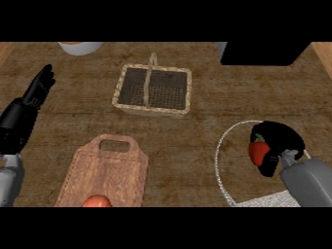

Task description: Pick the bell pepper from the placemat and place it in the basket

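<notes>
With the right hand curled around the bell pepper over the placemat, lift clear, then carry it above the basket (avoid its upright handle). The left hand rests open.

one square woven wicker basket with a thin arched handle is sitting on the one brown wooden counter. one red bell pepper is showing at the right. one pale grey placemat with a white corded edge is lying there too. one reddish wooden cutting board with a handle slot is lying at the lower left, and one orange rounded item is showing at its near end, cut off by the view's edge. one white round vessel is peeking in at the top left, and one black boxy object at the top right. two black hands are showing: one left robot hand and one right robot hand.
</notes>
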